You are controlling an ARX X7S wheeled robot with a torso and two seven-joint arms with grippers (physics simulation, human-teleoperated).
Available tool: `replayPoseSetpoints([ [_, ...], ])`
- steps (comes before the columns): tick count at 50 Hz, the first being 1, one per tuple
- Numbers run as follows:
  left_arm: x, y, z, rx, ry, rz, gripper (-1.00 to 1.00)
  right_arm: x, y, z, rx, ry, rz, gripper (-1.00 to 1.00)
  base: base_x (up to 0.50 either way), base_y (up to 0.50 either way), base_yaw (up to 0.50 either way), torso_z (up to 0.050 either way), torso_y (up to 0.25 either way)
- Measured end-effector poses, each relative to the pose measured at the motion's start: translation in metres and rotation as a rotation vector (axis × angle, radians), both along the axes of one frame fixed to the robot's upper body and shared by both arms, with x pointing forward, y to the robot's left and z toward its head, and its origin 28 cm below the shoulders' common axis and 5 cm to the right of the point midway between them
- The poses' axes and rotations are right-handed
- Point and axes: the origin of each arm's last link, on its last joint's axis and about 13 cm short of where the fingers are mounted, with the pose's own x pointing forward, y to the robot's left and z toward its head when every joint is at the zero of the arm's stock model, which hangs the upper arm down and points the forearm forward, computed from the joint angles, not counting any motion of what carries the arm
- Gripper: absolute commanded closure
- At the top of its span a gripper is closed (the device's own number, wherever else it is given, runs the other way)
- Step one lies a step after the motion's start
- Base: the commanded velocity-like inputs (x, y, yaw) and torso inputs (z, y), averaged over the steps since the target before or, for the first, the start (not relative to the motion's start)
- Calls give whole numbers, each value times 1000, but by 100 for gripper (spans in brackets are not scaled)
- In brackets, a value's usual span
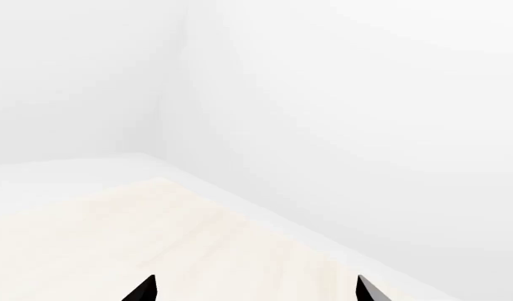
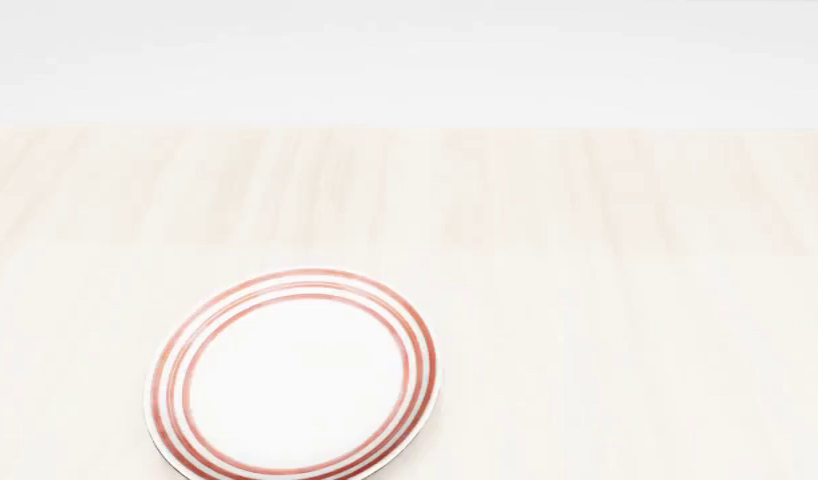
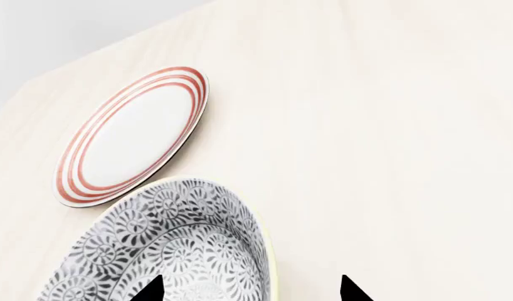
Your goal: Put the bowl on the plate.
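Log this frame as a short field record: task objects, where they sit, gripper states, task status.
plate: white with red rings, empty, on the light wood table
bowl: grey floral, on the table beside the plate, outside the head view
left gripper: open, over bare table
right gripper: open, above the bowl
status: bowl not yet on the plate

No readable text, labels, brands, numbers or signs in any view, plate [image 2: 296,375] marked only with plain red rings, bowl [image 3: 177,241] only with a grey floral pattern, pale worktop [image 2: 623,300] unmarked
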Motion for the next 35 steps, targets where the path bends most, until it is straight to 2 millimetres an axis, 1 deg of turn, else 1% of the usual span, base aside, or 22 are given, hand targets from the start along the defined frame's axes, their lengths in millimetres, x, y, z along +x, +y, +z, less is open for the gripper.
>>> replayPoseSetpoints([
  [16,0,2,2,-8,-2,8,-100,18,3,-13,17,33,39,-100,0,0,0,0,0],
  [35,-1,3,3,-12,-2,12,-100,22,4,-25,31,66,48,-100,0,0,0,0,0],
])
